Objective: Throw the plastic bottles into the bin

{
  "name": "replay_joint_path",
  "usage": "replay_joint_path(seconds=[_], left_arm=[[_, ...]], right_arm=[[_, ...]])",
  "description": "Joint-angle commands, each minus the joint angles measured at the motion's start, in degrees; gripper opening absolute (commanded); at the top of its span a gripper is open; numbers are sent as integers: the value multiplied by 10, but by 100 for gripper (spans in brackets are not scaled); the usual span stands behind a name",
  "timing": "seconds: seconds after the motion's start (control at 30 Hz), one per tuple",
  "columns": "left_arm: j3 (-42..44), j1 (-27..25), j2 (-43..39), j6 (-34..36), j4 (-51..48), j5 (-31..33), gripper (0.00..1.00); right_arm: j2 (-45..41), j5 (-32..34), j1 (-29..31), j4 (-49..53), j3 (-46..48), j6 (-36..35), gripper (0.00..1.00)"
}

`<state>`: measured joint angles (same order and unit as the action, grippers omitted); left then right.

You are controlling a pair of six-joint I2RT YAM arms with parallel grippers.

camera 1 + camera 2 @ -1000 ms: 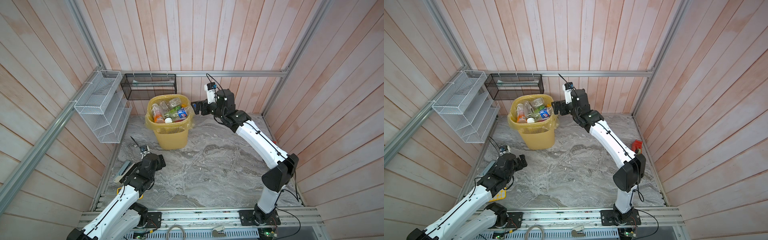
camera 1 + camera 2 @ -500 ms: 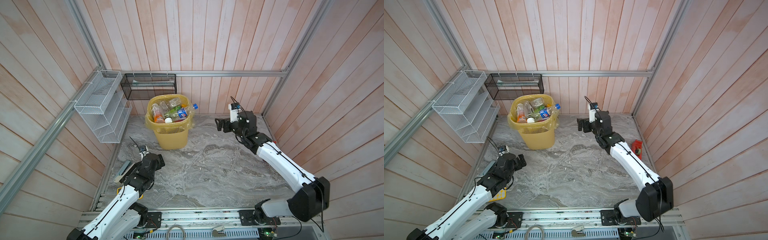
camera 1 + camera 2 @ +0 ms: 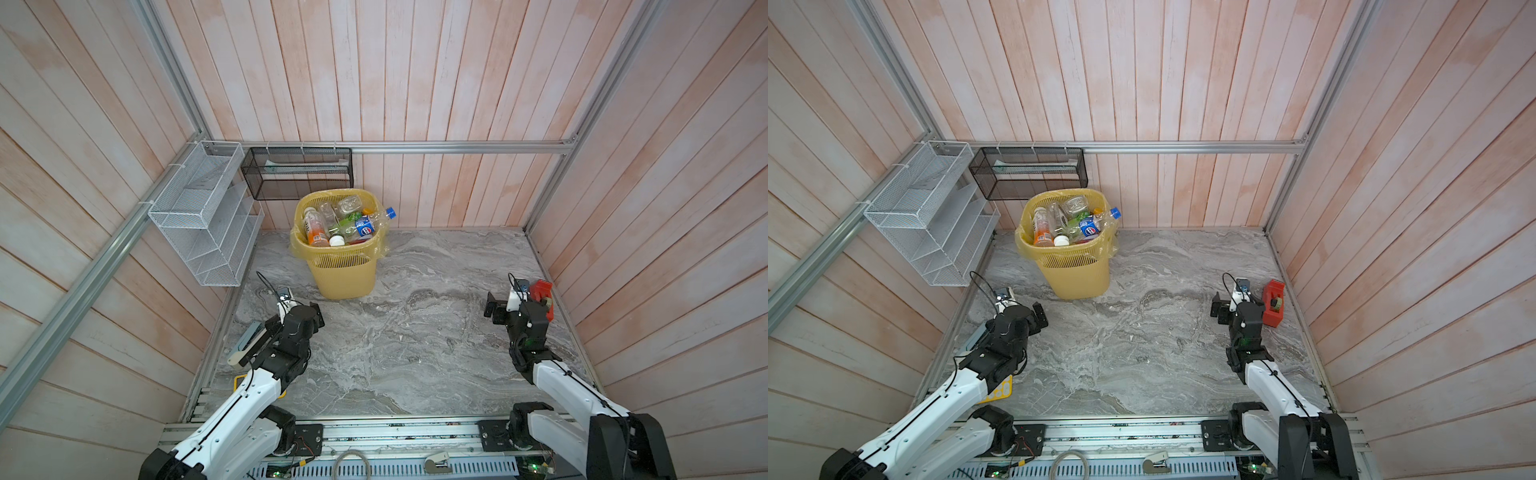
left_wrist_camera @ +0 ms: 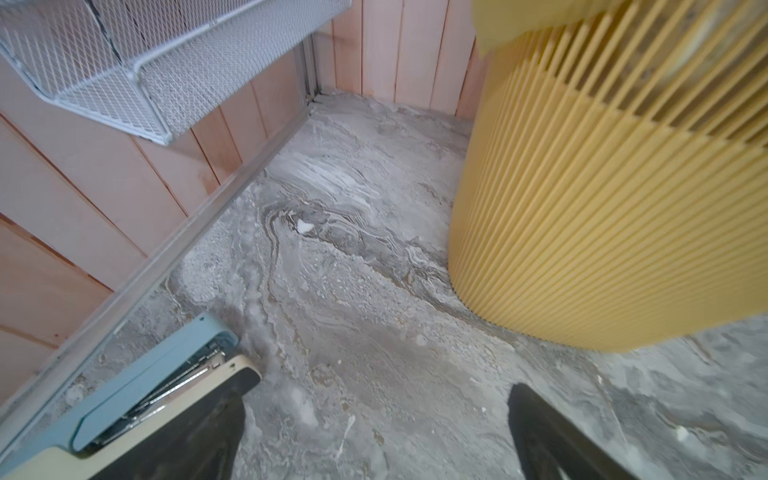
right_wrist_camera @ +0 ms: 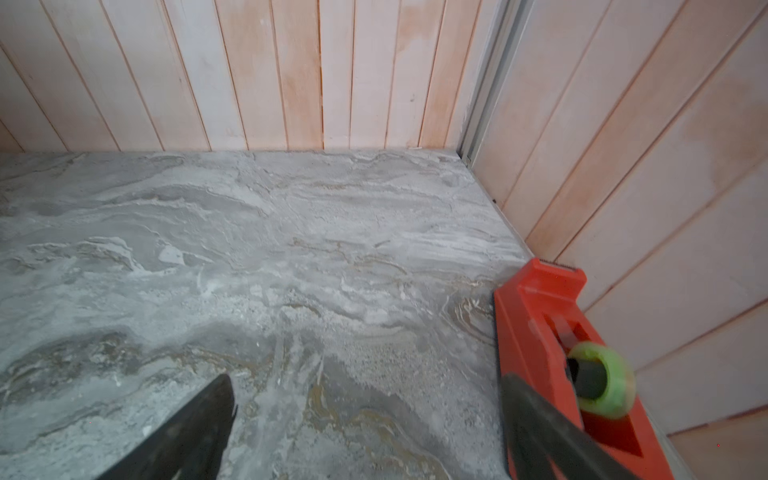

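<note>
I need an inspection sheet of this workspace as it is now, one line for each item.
Surface: grey marble-look tabletop; no bottle lies on it.
Job's things: plastic bottles piled in the yellow bin; one blue-capped bottle pokes over its rim.
Clutter: red tape dispenser by the right wall; blue-and-cream stapler at the left edge.
Grippers: left gripper open, empty; right gripper open, empty.
Cables: black wrist cable loops free on the left arm; grey cable at the front rail.
Surroundings: white wire mesh rack and black mesh basket hang on wood-plank walls.
</note>
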<state>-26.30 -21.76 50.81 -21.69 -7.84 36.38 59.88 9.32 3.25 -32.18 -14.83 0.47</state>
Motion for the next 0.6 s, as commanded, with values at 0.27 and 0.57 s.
replay_joint_path(seconds=[0.27, 0.57], left_arm=[[101, 46, 80, 185, 374, 35, 100], [134, 132, 224, 210, 612, -74, 100]], right_arm=[[238, -40, -29, -375, 20, 32, 98], [279, -89, -30, -397, 13, 11, 100]])
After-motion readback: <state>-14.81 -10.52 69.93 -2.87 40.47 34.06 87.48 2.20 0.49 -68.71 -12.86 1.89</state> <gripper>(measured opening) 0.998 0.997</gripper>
